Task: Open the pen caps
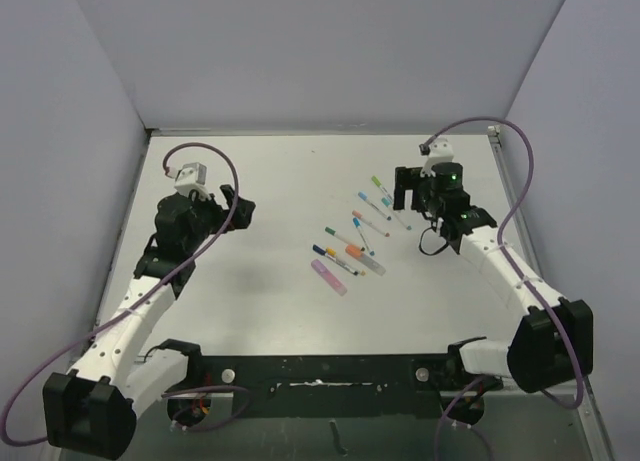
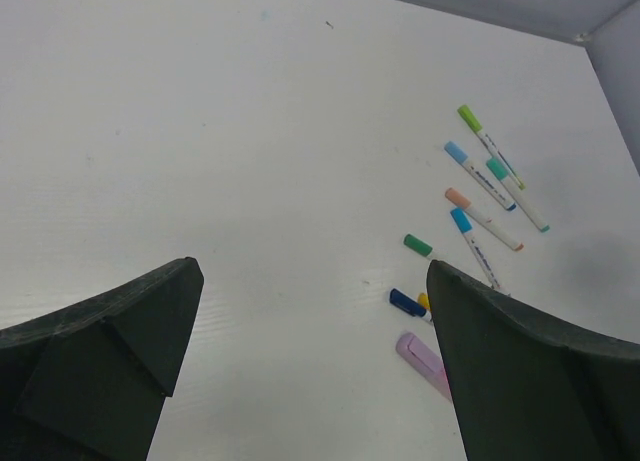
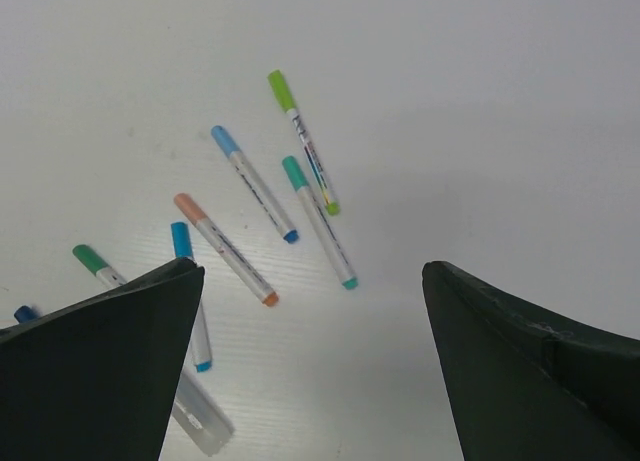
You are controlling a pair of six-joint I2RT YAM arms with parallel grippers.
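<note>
Pen caps (image 3: 222,138): all on, ahead of my right gripper (image 3: 312,269), ahead-right of my left gripper (image 2: 312,271); both gape empty. Step: approach. Next, I judge: grip one barrel (image 3: 258,191), pull its cap.

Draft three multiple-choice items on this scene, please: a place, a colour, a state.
1. The pens lie nearer which arm? A left; B right; C equidistant.
2. Topmost cap in the right wrist view: A red; B light green; C black.
3. The left gripper and right gripper are: A open, empty; B shut, empty; C shut on pens.
B: the cluster sits just beside the right arm. B: that cap is plainly green. A: each wrist view shows jaws spread, nothing between.
</note>
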